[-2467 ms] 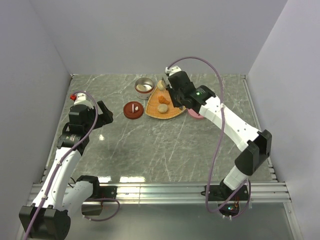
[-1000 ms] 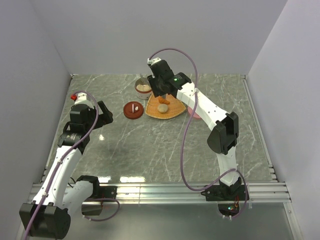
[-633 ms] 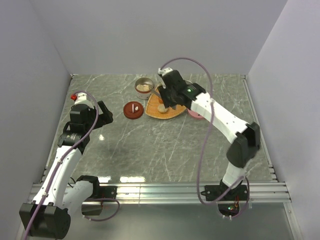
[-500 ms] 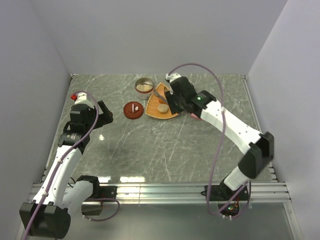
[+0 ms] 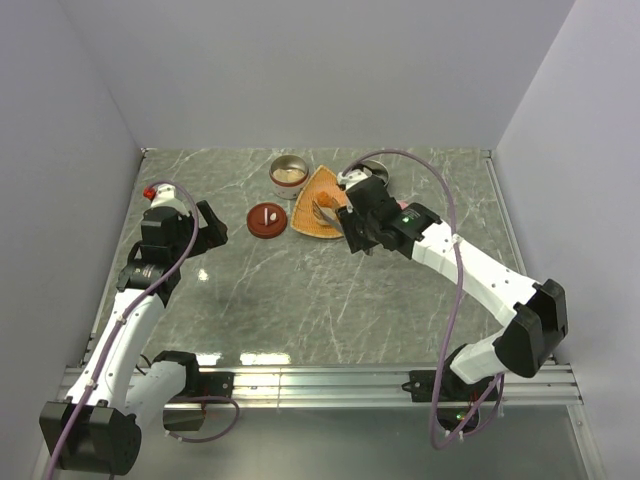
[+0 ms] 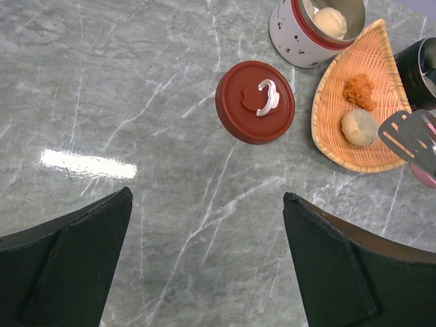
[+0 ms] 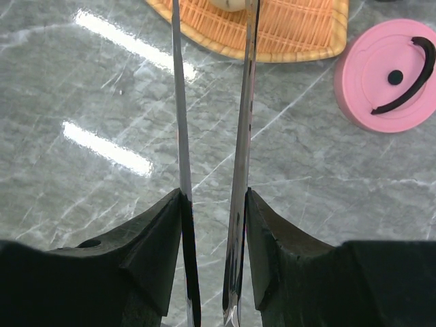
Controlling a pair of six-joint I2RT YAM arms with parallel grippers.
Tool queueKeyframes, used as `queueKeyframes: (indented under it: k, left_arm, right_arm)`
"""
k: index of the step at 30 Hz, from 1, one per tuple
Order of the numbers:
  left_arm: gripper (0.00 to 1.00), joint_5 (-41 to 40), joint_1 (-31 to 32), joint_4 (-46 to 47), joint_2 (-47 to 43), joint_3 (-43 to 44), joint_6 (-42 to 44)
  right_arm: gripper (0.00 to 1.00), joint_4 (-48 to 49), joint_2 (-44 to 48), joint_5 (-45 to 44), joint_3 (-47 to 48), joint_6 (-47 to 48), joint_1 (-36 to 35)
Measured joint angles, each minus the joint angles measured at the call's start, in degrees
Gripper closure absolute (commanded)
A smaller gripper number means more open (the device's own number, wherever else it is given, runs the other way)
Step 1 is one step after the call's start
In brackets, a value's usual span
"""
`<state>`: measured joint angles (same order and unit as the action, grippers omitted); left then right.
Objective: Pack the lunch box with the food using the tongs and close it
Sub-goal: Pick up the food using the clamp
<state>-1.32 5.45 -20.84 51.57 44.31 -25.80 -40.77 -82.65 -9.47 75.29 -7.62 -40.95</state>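
Note:
My right gripper [image 5: 353, 223] [image 7: 213, 194] is shut on the tongs [image 5: 327, 210] [image 7: 178, 102]. Their two thin arms reach forward, and the tips [image 6: 409, 136] hover over the near edge of the orange woven tray [image 5: 316, 188] [image 6: 381, 61]. An orange piece of food [image 6: 359, 90] and a beige lump [image 6: 360, 127] lie on the tray. The lunch box [image 5: 288, 188] [image 6: 293, 30], a white cylinder with a red rim, stands open behind the tray with another beige lump [image 6: 330, 20] inside. Its red lid [image 5: 265, 218] [image 6: 255, 102] lies flat to the left. My left gripper [image 5: 205, 225] [image 6: 208, 197] hangs open and empty at the left.
A pink lid [image 7: 392, 75] lies on the table right of the tray. A dark container [image 6: 426, 61] stands behind the tray's right side. Grey walls close in the marble table on the left, back and right.
My right arm has drawn back from above the lunch box, toward the near right, carrying the tongs to the tray's near edge. The left arm has not moved.

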Motion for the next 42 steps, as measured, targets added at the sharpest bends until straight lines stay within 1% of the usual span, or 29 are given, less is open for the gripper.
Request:
queueKeyframes:
  k: [12, 20, 26, 42]
  left_arm:
    - [0.01, 0.0, 0.0, 0.0, -0.7, 0.0, 0.0]
    - [0.00, 0.0, 0.0, 0.0, -0.8, 0.0, 0.0]
    - [0.00, 0.0, 0.0, 0.0, -0.8, 0.0, 0.0]
    - [0.01, 0.0, 0.0, 0.0, -0.8, -0.1, 0.0]
  right_arm:
    - [0.53, 0.1, -6.3, -3.3, 2.9, 3.7, -1.8]
    - [0.53, 0.1, -8.3, -7.0, 3.9, 6.1, -2.3]
    - [0.53, -0.2, -10.5, -8.0, 4.3, 8.0, -3.0]
    - [0.52, -1.6, -11.1, -8.0, 5.3, 9.0, -3.5]
